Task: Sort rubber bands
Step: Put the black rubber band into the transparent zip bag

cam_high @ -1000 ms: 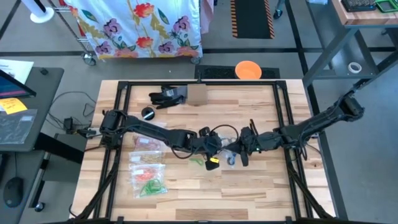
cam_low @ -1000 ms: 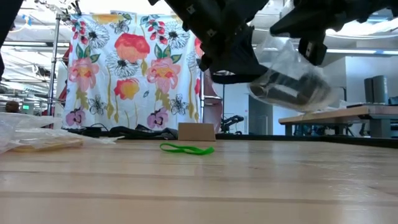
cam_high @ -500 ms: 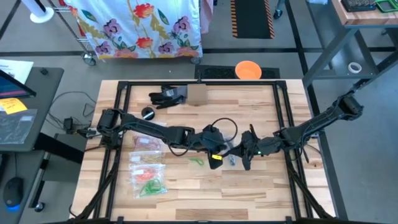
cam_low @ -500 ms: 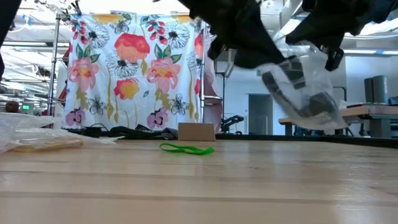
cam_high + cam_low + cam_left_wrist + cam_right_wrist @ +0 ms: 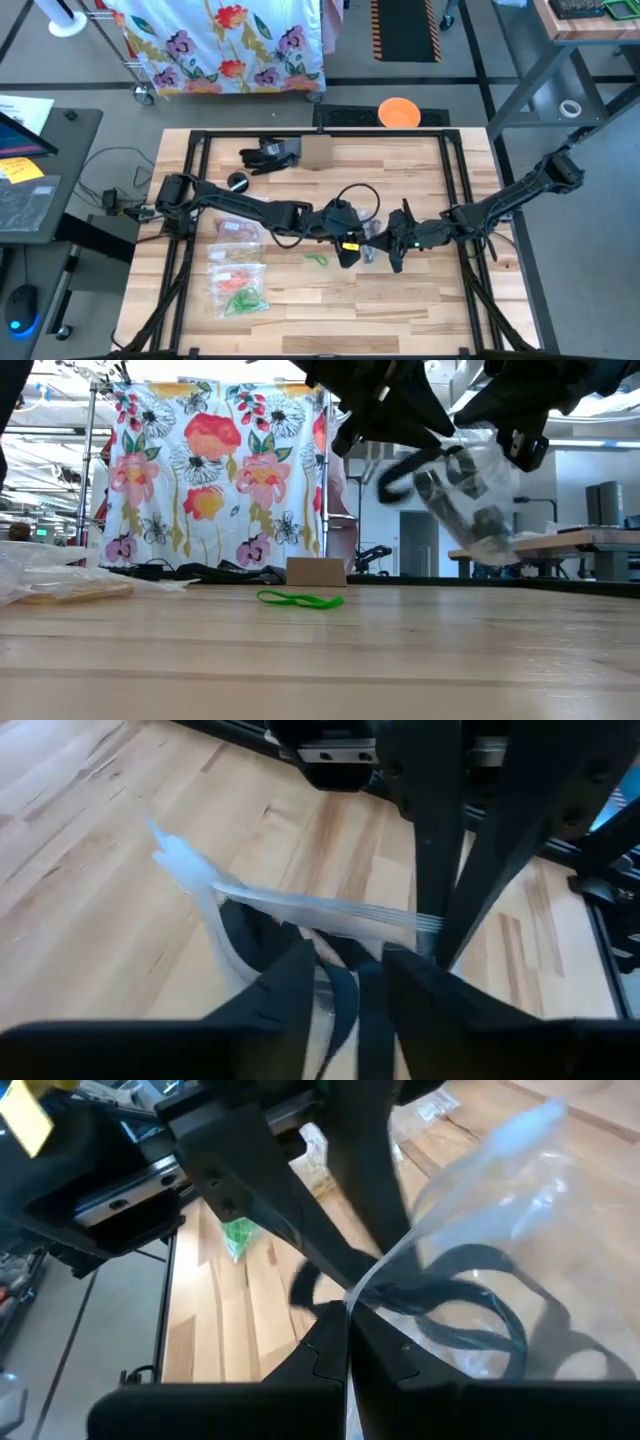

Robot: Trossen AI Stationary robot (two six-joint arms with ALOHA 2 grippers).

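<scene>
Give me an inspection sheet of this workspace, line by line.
Surface: wooden table, bare at the front.
Job's things: green rubber band lying loose; dark bands inside a clear bag held in the air; filled bags at the left.
Clutter: cardboard box, black gloves.
Grippers: right gripper shut on the clear bag's edge; left gripper at the bag, fingers apart.
Cables: black loop over the left arm.
Surroundings: floral cloth behind.

Even bright overhead light, soft shadows. Low view backlit at upper right; clear bag point(image 5: 470, 490) motion-blurred. Wrist views soft, near fingers point(image 5: 290, 990) defocused.
</scene>
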